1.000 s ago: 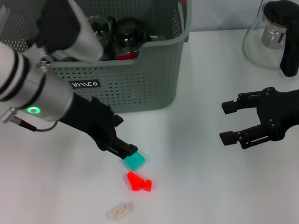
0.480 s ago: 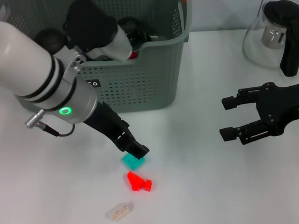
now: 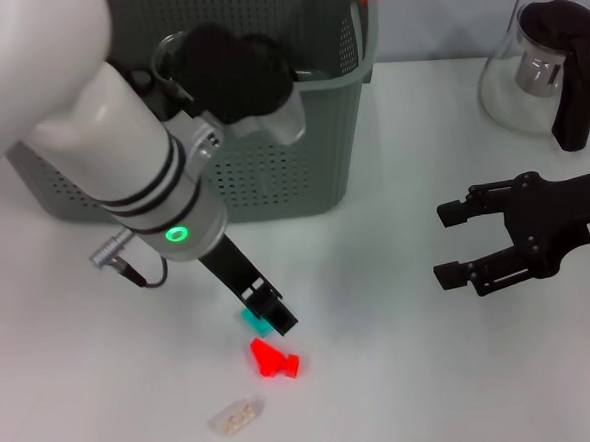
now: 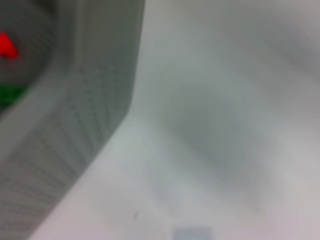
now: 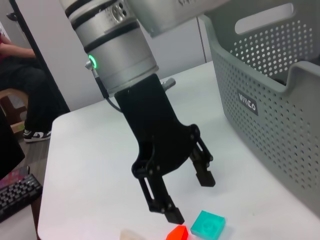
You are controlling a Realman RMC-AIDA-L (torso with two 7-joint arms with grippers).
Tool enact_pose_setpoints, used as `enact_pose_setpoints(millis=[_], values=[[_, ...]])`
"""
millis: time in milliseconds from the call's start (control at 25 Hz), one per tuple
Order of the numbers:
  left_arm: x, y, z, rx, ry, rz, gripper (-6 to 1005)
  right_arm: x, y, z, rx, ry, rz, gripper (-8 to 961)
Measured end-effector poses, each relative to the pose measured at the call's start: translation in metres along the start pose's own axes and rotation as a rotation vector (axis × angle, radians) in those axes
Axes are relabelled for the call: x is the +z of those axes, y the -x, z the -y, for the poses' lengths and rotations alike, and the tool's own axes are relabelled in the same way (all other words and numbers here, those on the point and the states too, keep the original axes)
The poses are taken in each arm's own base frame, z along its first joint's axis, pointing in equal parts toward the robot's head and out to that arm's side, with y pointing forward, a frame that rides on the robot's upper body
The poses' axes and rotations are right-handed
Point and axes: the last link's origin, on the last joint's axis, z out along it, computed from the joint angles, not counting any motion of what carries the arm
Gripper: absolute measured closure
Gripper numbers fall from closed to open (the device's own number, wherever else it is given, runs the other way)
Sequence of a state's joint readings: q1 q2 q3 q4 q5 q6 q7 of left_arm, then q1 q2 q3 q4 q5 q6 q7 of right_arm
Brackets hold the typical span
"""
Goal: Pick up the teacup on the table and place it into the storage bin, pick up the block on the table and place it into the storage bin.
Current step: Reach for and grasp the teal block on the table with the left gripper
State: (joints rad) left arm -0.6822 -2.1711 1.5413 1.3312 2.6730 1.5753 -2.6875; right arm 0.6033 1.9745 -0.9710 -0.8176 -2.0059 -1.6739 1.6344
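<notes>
Head view: left claw (image 3: 264, 313) open, tilted over teal block (image 3: 252, 321).

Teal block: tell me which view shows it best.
Right wrist view: the teal block lies whole on the table below the open left pincer. In the head view the pincer covers most of it. The left wrist view misses it.

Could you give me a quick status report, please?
Left tool open, just above teal block. Right tool open, idle at right. Red piece lies close beside block.
</notes>
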Motion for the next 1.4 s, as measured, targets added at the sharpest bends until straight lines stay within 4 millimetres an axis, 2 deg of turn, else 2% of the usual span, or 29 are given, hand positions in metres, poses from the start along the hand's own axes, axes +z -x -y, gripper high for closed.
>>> enact_pose_setpoints(millis=[240,840,1400], values=[[0.012,-0.003,-0.006,-0.026,-0.015,0.023,280,-0.001,0.000,0.001,-0.018,-0.003,-0.012,25],[0.037,-0.001,0.003,-0.063,-0.053,0.030,302,0.002,0.002,0.002,-0.040,0.004,-0.038,25],[0.049,0.000,0.004,-0.025,-0.086,0.054,322,0.004,0.002,0.001,-0.036,0.005,-0.031,25]])
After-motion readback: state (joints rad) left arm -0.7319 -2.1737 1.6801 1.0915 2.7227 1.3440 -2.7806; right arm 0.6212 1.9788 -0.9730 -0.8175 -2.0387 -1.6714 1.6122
